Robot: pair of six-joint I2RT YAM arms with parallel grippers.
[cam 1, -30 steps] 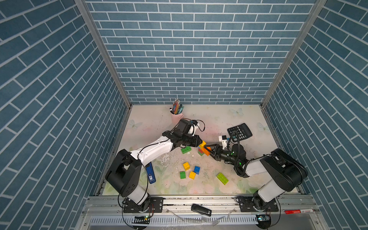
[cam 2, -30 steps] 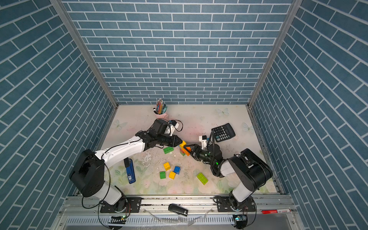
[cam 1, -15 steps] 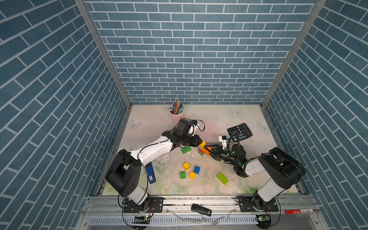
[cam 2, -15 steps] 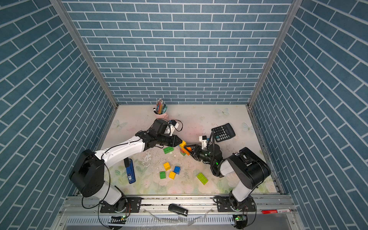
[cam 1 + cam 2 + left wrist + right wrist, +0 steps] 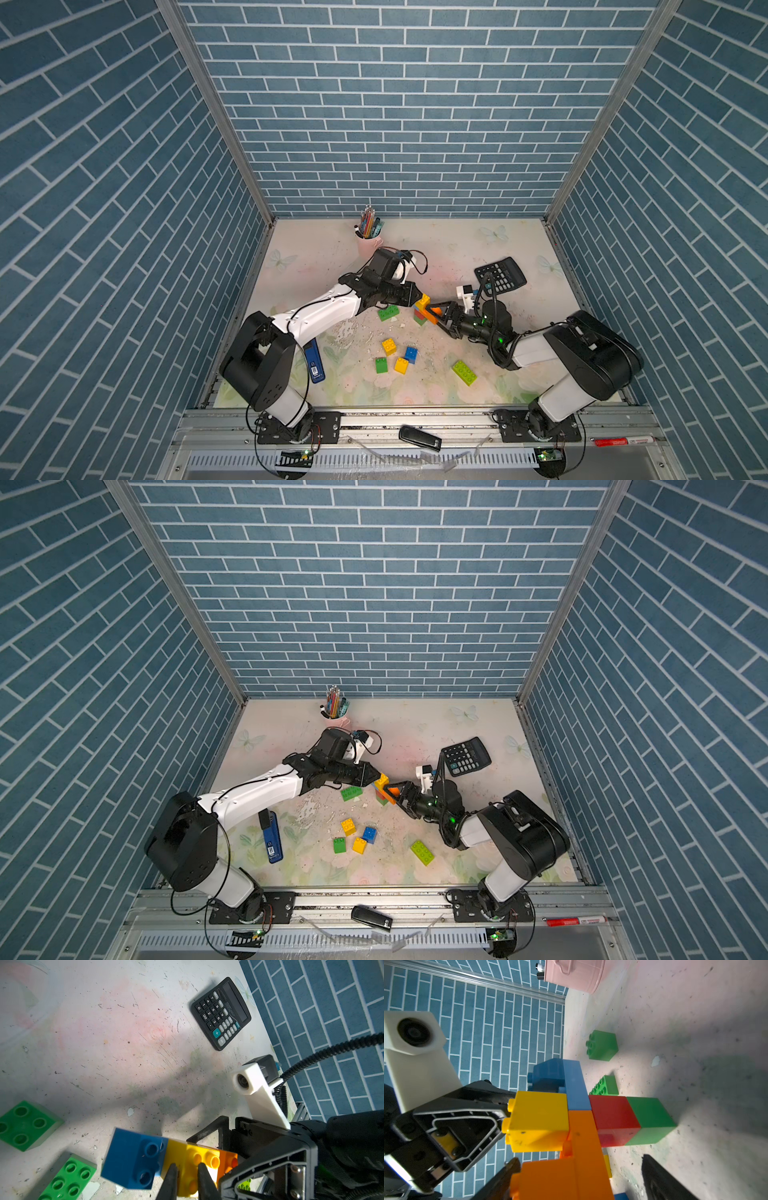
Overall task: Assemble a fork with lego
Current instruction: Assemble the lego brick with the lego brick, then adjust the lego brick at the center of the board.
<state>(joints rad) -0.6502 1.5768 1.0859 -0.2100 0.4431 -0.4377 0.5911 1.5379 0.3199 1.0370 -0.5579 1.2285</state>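
Observation:
A lego stack (image 5: 420, 312) (image 5: 383, 791) stands mid-table: green base (image 5: 652, 1120), red (image 5: 612, 1120), a blue and orange bar, then a yellow brick (image 5: 539, 1118) (image 5: 187, 1159). My left gripper (image 5: 417, 296) (image 5: 187, 1169) is shut, its tips against the yellow brick's studded face. My right gripper (image 5: 436, 316) (image 5: 581, 1159) is open around the orange brick (image 5: 560, 1180); one finger is at its studs and the other stands apart. Loose bricks lie nearer the front: green oblong (image 5: 388, 312), yellow (image 5: 389, 345), blue (image 5: 411, 354), green (image 5: 381, 365), yellow (image 5: 401, 365), lime (image 5: 464, 372).
A black calculator (image 5: 500, 275) lies behind the right arm. A pink cup of pencils (image 5: 369, 245) stands at the back. A blue device (image 5: 314, 365) lies by the left arm's base. Tiled walls close in three sides.
The right gripper's jaws have spread wider around the orange brick. Both arms and the stack have stayed where they were.

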